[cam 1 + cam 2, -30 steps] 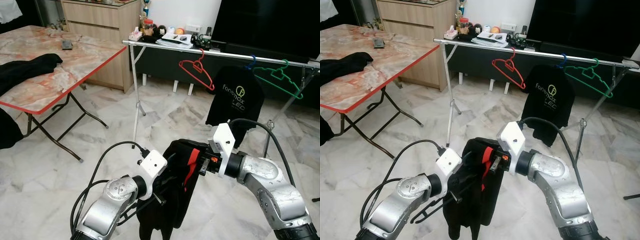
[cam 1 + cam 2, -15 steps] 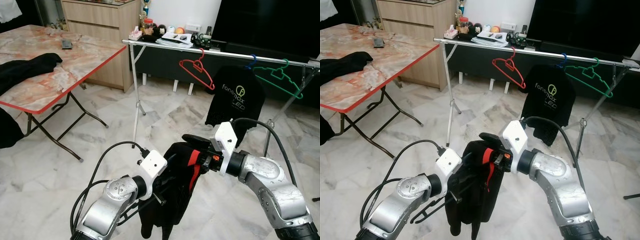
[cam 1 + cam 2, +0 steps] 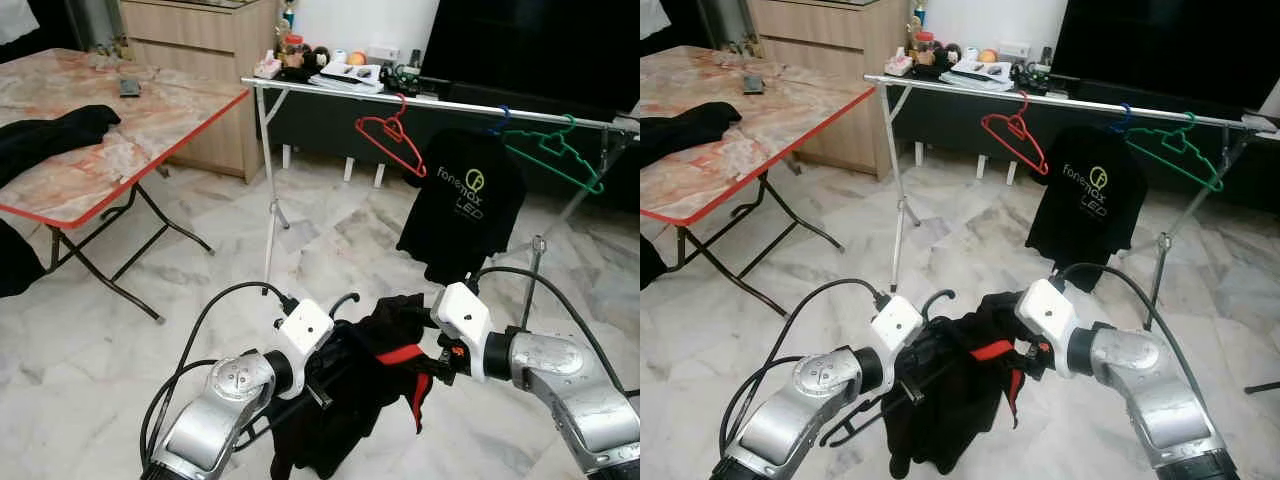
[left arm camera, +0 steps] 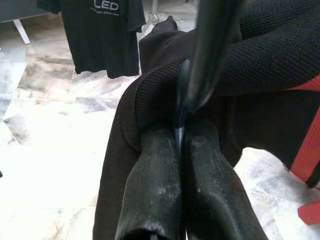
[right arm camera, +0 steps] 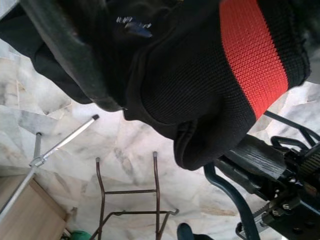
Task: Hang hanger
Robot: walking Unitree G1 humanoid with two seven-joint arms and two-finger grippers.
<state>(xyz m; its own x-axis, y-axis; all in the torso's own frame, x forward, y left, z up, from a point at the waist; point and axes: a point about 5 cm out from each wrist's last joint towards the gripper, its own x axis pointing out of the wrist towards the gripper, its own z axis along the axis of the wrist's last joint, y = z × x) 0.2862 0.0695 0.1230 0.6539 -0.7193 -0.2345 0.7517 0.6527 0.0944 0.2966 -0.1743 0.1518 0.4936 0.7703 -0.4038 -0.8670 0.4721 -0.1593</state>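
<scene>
Fingers of left gripper (image 4: 182,127) pressed together on dark plastic hanger (image 3: 936,296); right gripper (image 3: 432,362) pinching draped black knit garment with red band (image 3: 385,375). Garment judged soft, light, prone to slipping off; stiff hanger near hook judged safest hold for reaching silver clothes rail (image 3: 440,103).

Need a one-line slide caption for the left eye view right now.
Both grippers, left and right, hold a black garment with red trim on a black hanger, short of the clothes rack.

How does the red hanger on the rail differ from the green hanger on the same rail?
The red hanger hangs left of the black T-shirt; the green hanger hangs right of it. The red one looks smaller and narrower; the green one is wider. Both hang empty by their hooks on the metal rail.
</scene>
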